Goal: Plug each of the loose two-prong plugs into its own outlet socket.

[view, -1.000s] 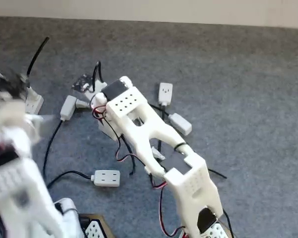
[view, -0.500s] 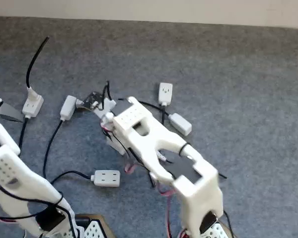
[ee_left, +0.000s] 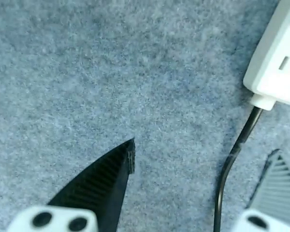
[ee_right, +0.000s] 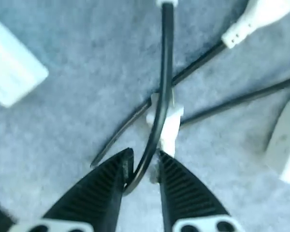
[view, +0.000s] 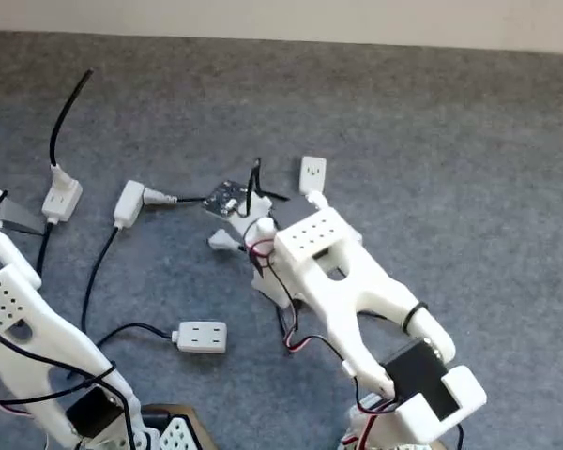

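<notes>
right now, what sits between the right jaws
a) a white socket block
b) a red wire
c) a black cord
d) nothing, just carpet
c: in the right wrist view the black cord runs down from the white plug and passes between the right jaws, which are closed in on it.

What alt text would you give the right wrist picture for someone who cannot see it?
The end effector pinches a thin black cable between two ribbed black fingers over grey carpet. A small white plug lies just beyond, among white plastic blocks.
</notes>
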You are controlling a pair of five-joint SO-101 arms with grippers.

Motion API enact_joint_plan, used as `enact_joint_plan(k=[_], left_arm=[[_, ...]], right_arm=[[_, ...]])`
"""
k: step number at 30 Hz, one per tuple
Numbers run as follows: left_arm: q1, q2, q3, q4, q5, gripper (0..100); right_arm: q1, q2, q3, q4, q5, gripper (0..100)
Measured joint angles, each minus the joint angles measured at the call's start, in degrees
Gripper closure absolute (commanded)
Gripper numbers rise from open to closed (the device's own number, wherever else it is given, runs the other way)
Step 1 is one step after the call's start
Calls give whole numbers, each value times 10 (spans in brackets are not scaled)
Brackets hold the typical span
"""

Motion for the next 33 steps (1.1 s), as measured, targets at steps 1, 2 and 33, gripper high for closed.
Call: enact_joint_plan(k=[1, 2, 33], left_arm=[[0, 0, 0, 0, 0, 604], [0, 0, 0, 0, 0, 604], [0, 0, 0, 0, -18, 604]], right_arm=[[1, 0, -17, 19, 6, 919], [1, 0, -33, 33, 10, 919], [-105, 249, -204, -92, 67, 727]])
